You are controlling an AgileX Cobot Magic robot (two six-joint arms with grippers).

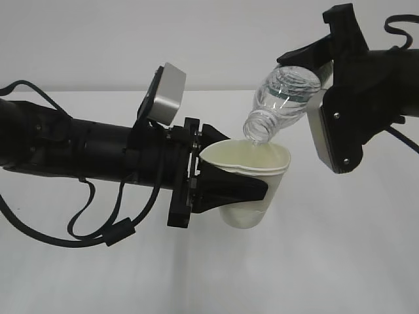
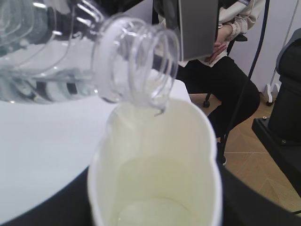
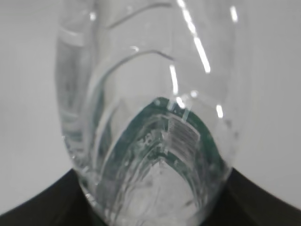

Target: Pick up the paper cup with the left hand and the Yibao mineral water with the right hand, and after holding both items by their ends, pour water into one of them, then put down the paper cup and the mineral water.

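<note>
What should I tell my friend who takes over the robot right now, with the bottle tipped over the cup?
Left gripper: shut on the paper cup, held in the air, its rim squeezed a bit oval.
Right gripper: shut on the Yibao mineral water, tilted mouth-down, the mouth right above the cup's rim.
Done: both picked up; the cup already holds some water.
Left: finish the pour, tip the bottle upright, then set cup and bottle down on the table.

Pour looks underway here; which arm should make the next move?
Right, likely. Its pincer holds the Yibao mineral water tilted, mouth over the paper cup; righting it ends the pour. The left pincer only steadies the cup.
</note>
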